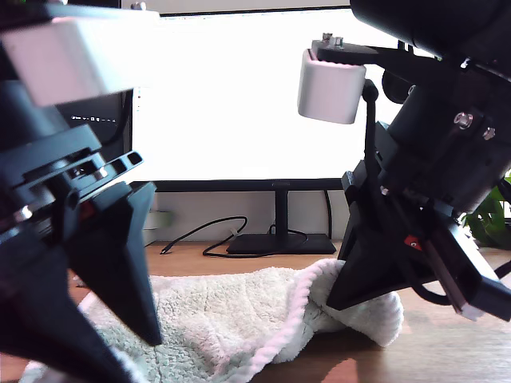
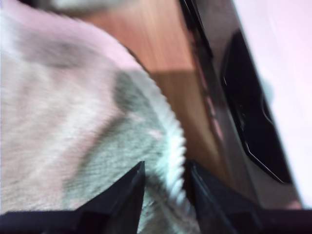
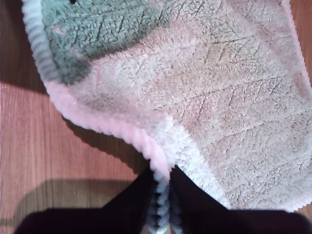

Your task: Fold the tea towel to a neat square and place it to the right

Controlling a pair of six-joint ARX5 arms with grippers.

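Tea towel (image 1: 231, 327) lies on wooden desk (image 1: 447, 343) before monitor (image 1: 239, 88), spread between both arms

My second gripper (image 3: 163, 202) pinched on ribbed hem (image 3: 105, 127); cloth spreads away from claw

My first gripper (image 2: 165, 187) has hem between its tips, small gap visible, grip cannot tell

Bare desk at exterior view's right, room for placing

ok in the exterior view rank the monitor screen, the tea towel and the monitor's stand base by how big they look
1. Monitor screen, largest, though partly hidden by the arms.
2. Tea towel, partly covered by the jaws and nearer the camera, so true size is unsure.
3. Stand base, clearly smallest.
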